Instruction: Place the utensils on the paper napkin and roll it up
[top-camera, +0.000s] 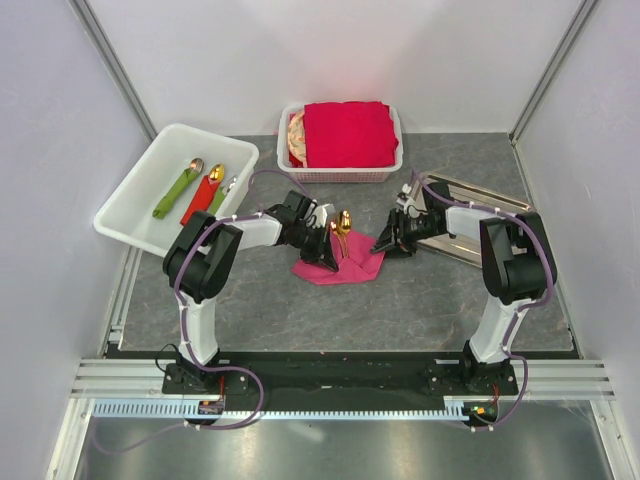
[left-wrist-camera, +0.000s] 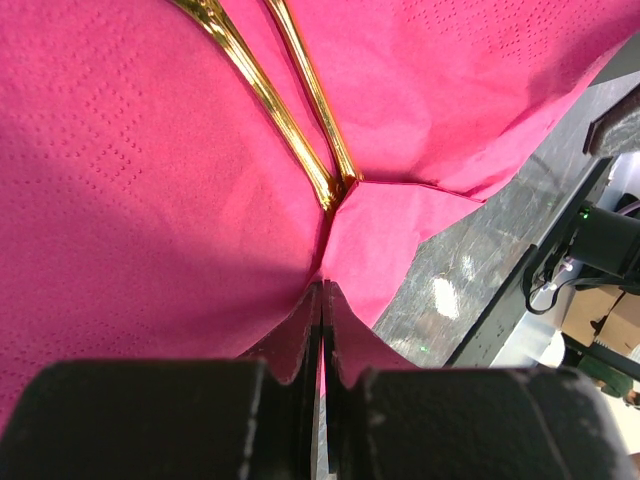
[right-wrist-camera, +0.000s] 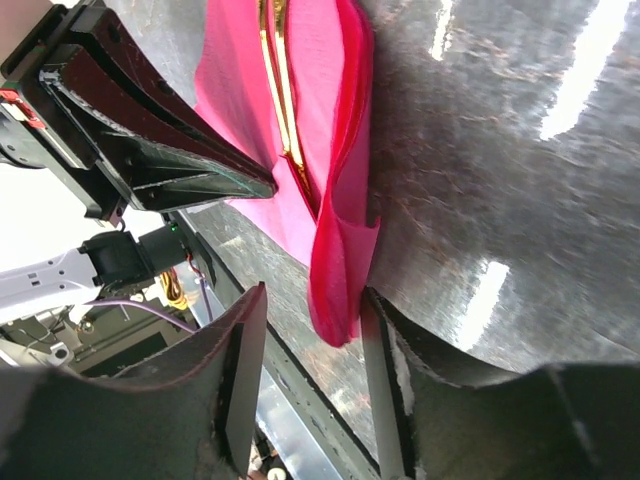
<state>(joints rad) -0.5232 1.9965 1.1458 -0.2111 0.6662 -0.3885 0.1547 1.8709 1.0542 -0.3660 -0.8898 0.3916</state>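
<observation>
Tabletop (top-camera: 420, 300) mottled grey, white walls (top-camera: 300, 60) around, left pincer (top-camera: 330, 258) clamped on paper napkin (top-camera: 352, 270), right pincer (top-camera: 385, 245) apart

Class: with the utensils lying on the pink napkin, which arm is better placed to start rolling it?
Probably left: the left gripper is shut on the paper napkin near the utensils. The right gripper is open around a folded corner, not gripping it.

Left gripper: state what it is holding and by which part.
The left gripper is shut on the pink napkin, pinching its folded edge close to the gold utensils.
</observation>
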